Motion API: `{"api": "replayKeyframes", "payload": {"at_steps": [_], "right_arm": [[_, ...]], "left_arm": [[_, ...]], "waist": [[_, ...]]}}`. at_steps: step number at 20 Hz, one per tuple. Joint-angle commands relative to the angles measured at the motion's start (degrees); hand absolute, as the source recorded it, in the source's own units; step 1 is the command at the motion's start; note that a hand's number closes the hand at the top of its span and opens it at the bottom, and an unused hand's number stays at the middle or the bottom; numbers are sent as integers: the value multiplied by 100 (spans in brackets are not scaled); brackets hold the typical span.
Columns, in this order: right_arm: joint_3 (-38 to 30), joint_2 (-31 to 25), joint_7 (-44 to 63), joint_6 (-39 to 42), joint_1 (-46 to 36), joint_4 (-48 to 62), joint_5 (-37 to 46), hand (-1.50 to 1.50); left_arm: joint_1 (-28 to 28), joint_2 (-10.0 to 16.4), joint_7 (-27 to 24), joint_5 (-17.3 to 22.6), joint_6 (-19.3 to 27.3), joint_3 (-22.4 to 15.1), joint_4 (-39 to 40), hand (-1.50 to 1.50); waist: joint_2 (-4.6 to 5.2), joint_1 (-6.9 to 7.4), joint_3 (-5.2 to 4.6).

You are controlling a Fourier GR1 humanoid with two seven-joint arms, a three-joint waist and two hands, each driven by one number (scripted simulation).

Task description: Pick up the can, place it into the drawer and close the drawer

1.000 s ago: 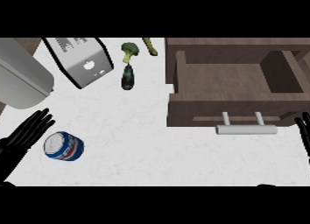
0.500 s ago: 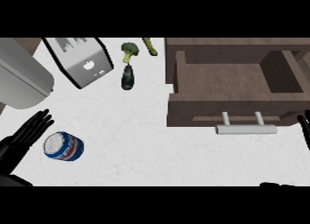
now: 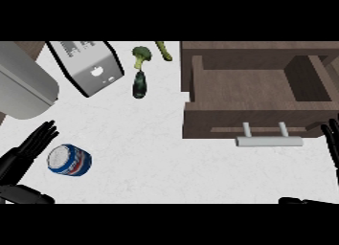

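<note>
At 8 o'clock on the counter (image 3: 172, 162), the can (image 3: 68, 160) lies just beside your left hand (image 3: 20, 158), fingers straight, holding nothing: pickup step, so curl round it, then carry to the open drawer (image 3: 222, 119) at 2 o'clock.

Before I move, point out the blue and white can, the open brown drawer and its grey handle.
Blue and white can (image 3: 69, 161), head view, on its round top.
Open brown drawer (image 3: 254, 88), head view, on its bare floor.
Grey bar handle (image 3: 268, 140), head view, middle of the bar.
</note>
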Motion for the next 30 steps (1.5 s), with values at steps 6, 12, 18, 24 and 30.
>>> {"api": "replayKeyframes", "payload": {"at_steps": [6,12,18,24,30], "right_arm": [[-30,-38,350,185,357,-802,-195,-150],[94,153,80,-39,31,-226,192,-150],[-216,-37,403,76,-153,-231,-191,-150],[-199,43,-8,326,330,-373,-161,-150],[-193,74,321,186,138,-576,-116,-150]], "left_arm": [[-577,206,-1151,-425,182,-246,1545,-150],[-956,509,-1033,-204,-29,-170,2251,-150],[-778,219,-1777,-527,609,-496,2507,-150],[-1275,277,-1821,-528,564,-593,3136,-150],[-1402,187,-1583,-411,620,-686,3003,-150]], "waist": [[2,-58,-5],[6,-24,-1],[7,-5,-2],[9,-46,-3],[1,-18,1]]}}
